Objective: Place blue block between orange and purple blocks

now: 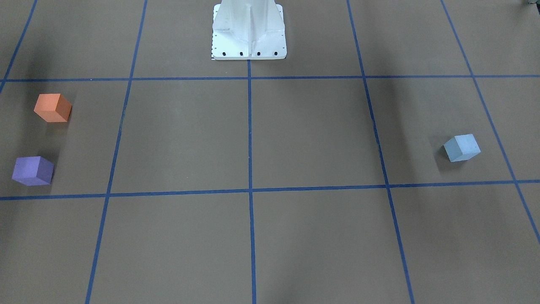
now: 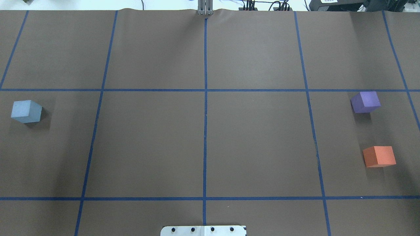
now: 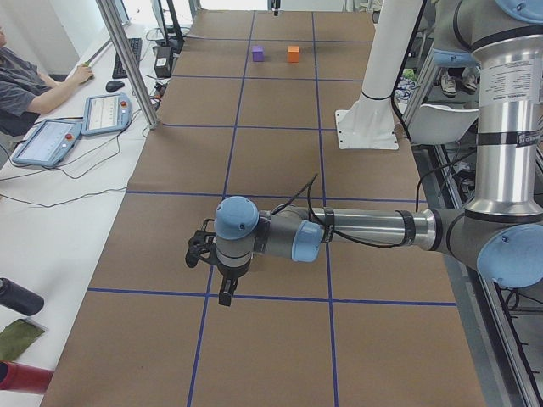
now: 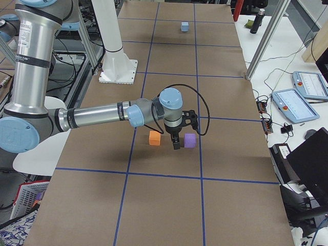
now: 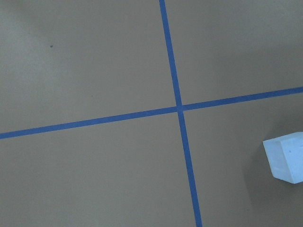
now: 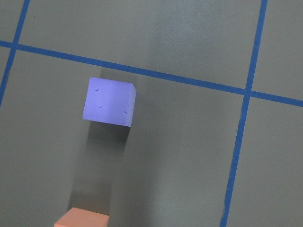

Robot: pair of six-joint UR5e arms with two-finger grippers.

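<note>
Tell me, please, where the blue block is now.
In the overhead view the blue block sits alone at the far left, the robot's left side, opposite the purple block and orange block at far right.

**Around the Work Surface**

We see a table (image 2: 262,147) covered in brown paper and ruled into large squares by blue tape lines (image 2: 205,131). In the left side view a white bench runs along the table's edge. There an operator (image 3: 25,80) sits with one hand near a mouse (image 3: 114,86), and a keyboard (image 3: 136,51) lies just beyond. Two tablets (image 3: 106,113) lie side by side, trailing cables. A slanted metal post (image 3: 146,106) rises beside them. A black bottle (image 3: 17,297) and a green cloth (image 3: 15,337) lie at the bench's near end.
</note>
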